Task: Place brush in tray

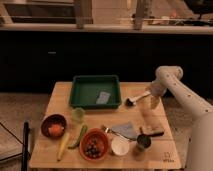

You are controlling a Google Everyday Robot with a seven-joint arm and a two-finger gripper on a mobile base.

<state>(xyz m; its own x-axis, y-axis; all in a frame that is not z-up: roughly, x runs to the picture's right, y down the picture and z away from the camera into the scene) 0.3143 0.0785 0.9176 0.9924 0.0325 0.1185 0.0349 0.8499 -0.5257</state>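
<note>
Brush (137, 99) partly hidden in end effector (151, 97) near tray (96, 78).

A light wooden table (60, 100) carries a dark red round bowl (54, 125), an orange round bowl (94, 145) of dark fruit, a yellow banana (62, 146), a grey-blue cloth (127, 130)

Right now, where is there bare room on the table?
Bare tabletop left of the green tray and in front of it. The front row around the orange bowl is crowded; the claw and brush fill the tray's right.
</note>
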